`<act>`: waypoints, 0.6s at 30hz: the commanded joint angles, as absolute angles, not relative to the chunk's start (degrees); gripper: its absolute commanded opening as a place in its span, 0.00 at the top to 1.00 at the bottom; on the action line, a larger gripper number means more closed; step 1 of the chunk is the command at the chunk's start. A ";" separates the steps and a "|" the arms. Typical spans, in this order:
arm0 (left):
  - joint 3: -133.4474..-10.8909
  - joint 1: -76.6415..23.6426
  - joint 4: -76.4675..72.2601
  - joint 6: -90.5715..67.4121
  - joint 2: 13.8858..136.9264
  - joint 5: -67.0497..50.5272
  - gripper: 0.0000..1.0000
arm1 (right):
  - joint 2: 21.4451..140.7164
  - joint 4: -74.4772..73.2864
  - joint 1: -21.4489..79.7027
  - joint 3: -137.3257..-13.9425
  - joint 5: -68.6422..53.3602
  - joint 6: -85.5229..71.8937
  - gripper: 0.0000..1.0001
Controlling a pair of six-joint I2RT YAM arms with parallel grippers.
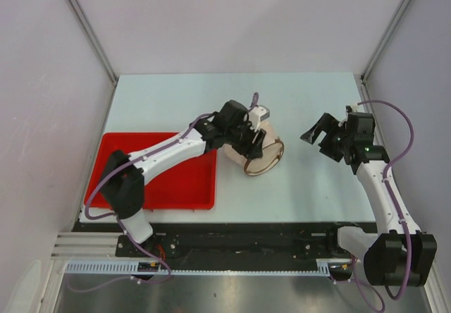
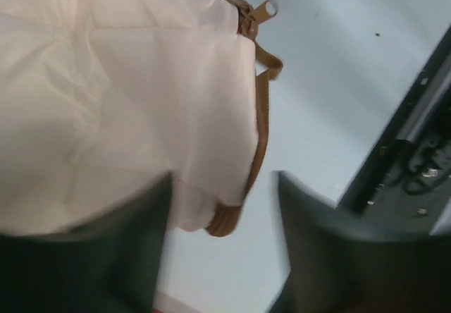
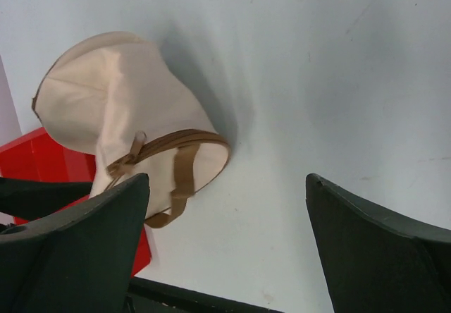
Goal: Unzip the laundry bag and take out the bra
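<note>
The laundry bag (image 3: pixel 120 94) is seen as soft, creased matt cream cloth edged with brown woven tape (image 2: pixel 262 115), the red tray (image 1: pixel 183 182) as glossy plastic, the desk (image 1: pixel 310 186) as smooth and matt.

From above, the left arm's wrist (image 1: pixel 236 126) covers part of the laundry bag (image 1: pixel 259 155). In the left wrist view the bag runs off the top and left edges, and the blurred fingers (image 2: pixel 106 256) may or may not touch its cloth. The right wrist view shows only a sliver of red tray (image 3: pixel 42 161).
</note>
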State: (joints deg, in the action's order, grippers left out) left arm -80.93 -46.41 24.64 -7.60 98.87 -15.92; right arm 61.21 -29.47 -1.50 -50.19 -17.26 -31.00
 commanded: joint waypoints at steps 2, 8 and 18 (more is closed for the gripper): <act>-76.37 -48.25 25.21 -2.56 94.93 -21.01 0.09 | 59.77 -28.39 -0.97 -49.57 -15.21 -30.06 0.04; -88.40 -53.78 34.09 1.83 96.23 -7.93 0.08 | 58.98 -28.21 -1.32 -49.22 -14.76 -30.76 0.04; -105.98 -56.69 40.16 2.99 105.55 7.03 0.13 | 56.95 -29.53 -1.41 -48.78 -13.97 -30.59 0.03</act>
State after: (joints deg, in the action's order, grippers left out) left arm -100.05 -57.01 35.53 0.58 101.62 0.58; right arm 58.41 -29.56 -1.21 -49.47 -14.85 -31.03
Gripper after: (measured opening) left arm 0.856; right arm 0.966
